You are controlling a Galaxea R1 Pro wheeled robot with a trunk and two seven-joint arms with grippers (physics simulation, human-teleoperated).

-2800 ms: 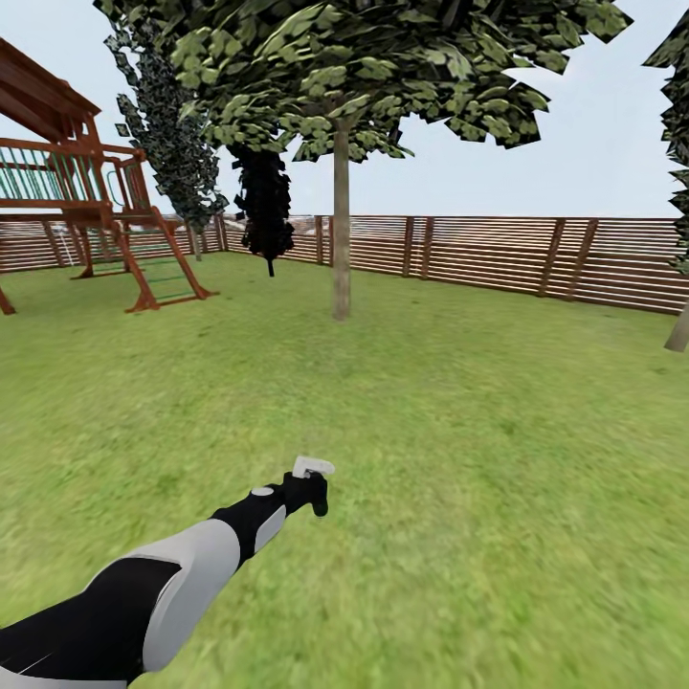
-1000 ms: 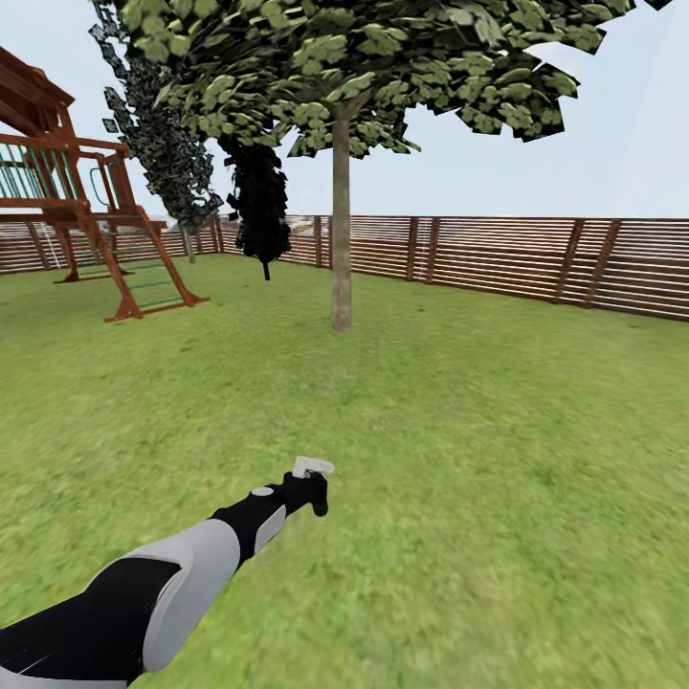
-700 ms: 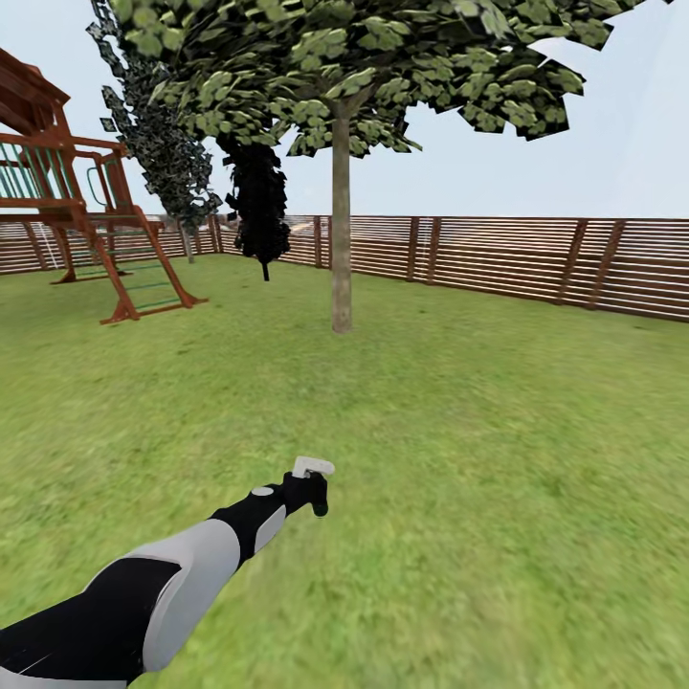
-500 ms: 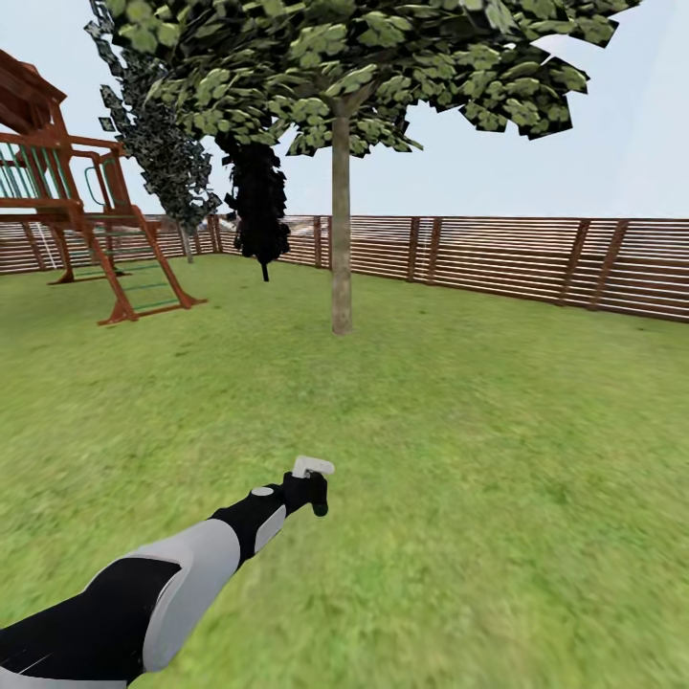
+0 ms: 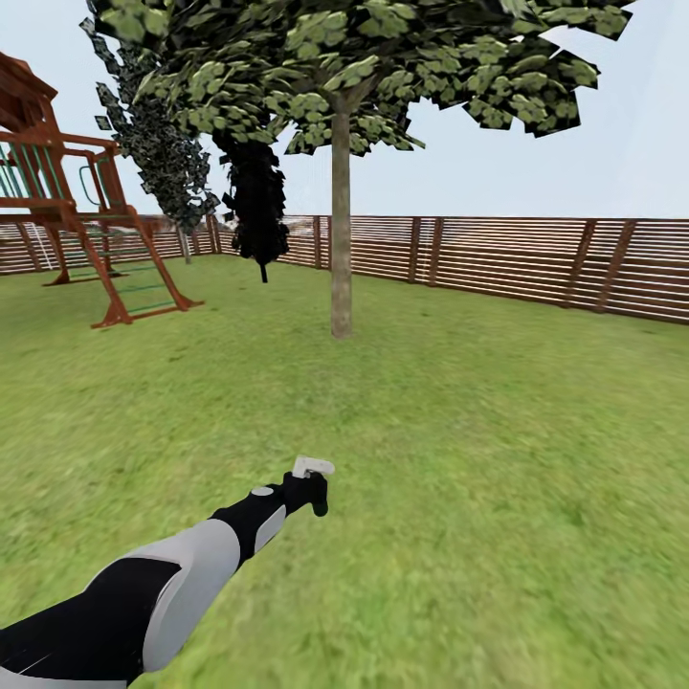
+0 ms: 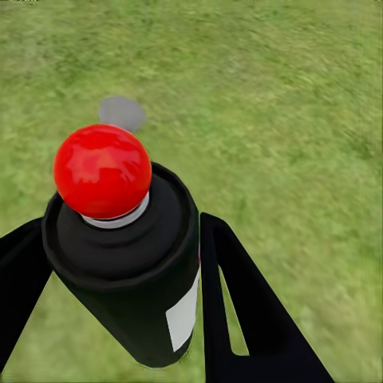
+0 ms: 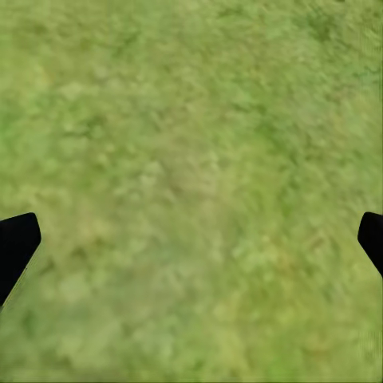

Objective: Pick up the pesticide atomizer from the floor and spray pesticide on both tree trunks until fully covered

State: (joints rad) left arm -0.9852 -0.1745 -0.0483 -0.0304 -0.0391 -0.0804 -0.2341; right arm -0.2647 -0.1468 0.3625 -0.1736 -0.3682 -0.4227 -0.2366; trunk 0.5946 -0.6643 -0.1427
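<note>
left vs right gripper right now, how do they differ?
Left gripper: jaws shut on the dark pesticide atomizer with the red ball top; right gripper: jaws spread wide with nothing between them. Left black fingers press the bottle's sides; right fingertips sit at the picture's edges. Both hang over the green lawn.

I see a wide green grass lawn [image 5: 498, 459] that carries everything here. On it stands one straight pale tree trunk [image 5: 341, 230], rooted in the grass ahead of me. To the left a red-brown wooden play frame with a ladder [image 5: 86, 239] rests its legs on the lawn. A brown horizontal-slat wooden fence [image 5: 517, 258] stands along the far edge. In the left wrist view a small grey round patch [image 6: 121, 112] shows just past the atomizer's red ball.
</note>
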